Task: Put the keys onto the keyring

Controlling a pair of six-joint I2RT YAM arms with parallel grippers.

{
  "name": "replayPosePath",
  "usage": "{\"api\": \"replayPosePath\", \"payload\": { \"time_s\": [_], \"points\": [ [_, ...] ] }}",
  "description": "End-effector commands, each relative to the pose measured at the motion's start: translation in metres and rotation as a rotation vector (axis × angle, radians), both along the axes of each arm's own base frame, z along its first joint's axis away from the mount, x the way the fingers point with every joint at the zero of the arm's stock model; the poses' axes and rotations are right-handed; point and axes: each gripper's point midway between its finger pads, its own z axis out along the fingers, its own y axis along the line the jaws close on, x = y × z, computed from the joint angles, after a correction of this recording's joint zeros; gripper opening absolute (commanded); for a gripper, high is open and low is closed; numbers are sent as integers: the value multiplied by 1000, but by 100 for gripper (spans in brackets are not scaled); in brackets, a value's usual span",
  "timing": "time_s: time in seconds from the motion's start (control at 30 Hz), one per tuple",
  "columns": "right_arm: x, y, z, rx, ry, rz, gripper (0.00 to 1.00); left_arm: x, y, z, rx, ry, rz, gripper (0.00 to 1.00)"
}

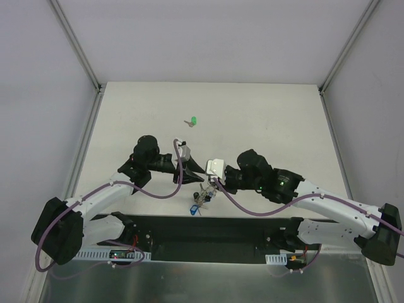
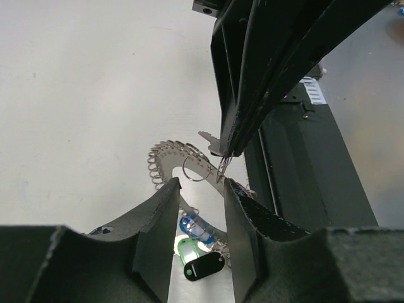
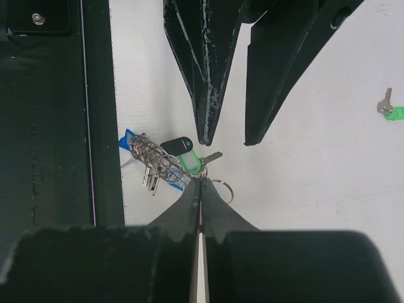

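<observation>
The keyring (image 1: 203, 197) hangs low-centre in the air, with black, green and blue keys (image 2: 189, 247) already hanging from it. One green key (image 1: 193, 120) lies loose, upper centre, so work remains. The right pincer (image 3: 201, 182) is clamped on the ring's rim; the left pincer (image 3: 228, 140) hovers narrowly parted, empty.

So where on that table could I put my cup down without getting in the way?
Bare table lies right of the lone green key up to the far edge, and also left of it. The near middle is crowded: left claw and right claw meet over the keyring.
</observation>
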Motion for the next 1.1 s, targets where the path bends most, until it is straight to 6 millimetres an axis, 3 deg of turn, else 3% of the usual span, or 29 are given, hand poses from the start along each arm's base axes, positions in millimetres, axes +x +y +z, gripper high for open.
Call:
{"api": "replayPosePath", "payload": {
  "time_s": [0.0,0.17,0.57,0.7,0.87,1.07],
  "points": [
    [2,12,33,73,-48,26,1,-17,-6,19,-49,-30,-179,33],
    [3,12,34,71,-50,26,1,-22,-11,12,-36,-2,-204,31],
    [2,13,35,74,-45,28,1,-12,-27,-1,16,17,-174,29],
    [2,13,34,73,-46,31,1,-13,-31,-3,24,22,-183,24],
    [2,10,33,66,-48,21,1,-15,-29,-5,30,27,-183,1],
    [5,0,30,42,-62,-9,1,-17,-25,-5,38,2,-164,0]
  ]
}}
